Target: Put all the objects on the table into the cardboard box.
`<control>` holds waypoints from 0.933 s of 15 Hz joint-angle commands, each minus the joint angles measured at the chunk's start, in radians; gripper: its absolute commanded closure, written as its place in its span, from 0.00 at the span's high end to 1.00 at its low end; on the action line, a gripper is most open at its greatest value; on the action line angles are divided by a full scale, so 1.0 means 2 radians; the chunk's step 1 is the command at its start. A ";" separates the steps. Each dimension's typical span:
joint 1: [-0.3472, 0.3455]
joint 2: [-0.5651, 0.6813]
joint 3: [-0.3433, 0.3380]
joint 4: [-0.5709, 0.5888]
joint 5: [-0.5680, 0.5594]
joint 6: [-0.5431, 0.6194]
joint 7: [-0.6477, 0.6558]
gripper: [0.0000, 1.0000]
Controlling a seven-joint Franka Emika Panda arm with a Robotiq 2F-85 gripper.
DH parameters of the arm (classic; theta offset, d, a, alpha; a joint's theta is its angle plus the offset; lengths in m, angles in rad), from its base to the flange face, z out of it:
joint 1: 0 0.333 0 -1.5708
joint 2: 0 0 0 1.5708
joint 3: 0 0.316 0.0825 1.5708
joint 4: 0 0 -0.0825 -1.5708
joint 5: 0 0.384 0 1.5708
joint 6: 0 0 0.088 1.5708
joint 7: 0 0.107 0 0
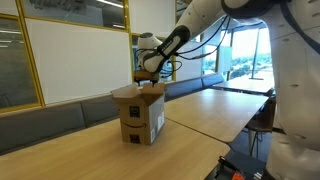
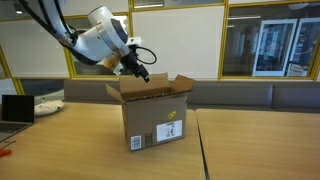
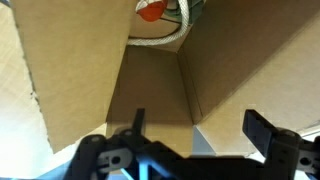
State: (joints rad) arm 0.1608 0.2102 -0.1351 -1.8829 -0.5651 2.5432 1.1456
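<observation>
Box: a brown corrugated cardboard box (image 2: 150, 125) stands upright on the long light-brown wooden tabletop (image 2: 255, 140), its top flaps (image 2: 176, 84) raised and spread outward; both exterior views show it (image 1: 138, 115).
Label: a white label (image 2: 167, 131) with dark print sits on the side of the cardboard box that faces the camera in an exterior view.
Arm: the white robot arm (image 2: 95, 38) comes in from above and tilts down toward the open top of the box.
End effector: it hangs just above the box opening (image 2: 141, 74), between the raised flaps; in the wrist view (image 3: 195, 128) its two dark fingers (image 3: 135, 122) stand wide apart with nothing between them, only bare cardboard walls beyond.
Contents: deep inside the box the wrist view shows a red-orange rounded thing (image 3: 150, 11), a thin white curved piece (image 3: 165, 41) just below it, and a green piece (image 3: 187, 10) beside them, all close together and partly cut off by the frame edge.
Surroundings: a dark open laptop (image 2: 14, 108) sits well apart from the box.
</observation>
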 commanded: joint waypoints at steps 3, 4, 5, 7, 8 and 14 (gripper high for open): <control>0.002 -0.128 0.046 -0.109 -0.013 -0.042 0.018 1.00; 0.000 -0.145 0.058 -0.127 -0.014 -0.050 0.022 1.00; -0.001 -0.164 0.070 -0.146 -0.015 -0.061 0.026 1.00; -0.004 -0.192 0.094 -0.179 -0.002 -0.077 0.022 1.00; -0.003 -0.203 0.103 -0.194 0.018 -0.084 0.011 1.00; 0.004 -0.257 0.134 -0.282 0.178 -0.103 -0.068 1.00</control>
State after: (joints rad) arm 0.1736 -0.2223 0.1171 -2.3551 -0.3431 2.3450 1.1000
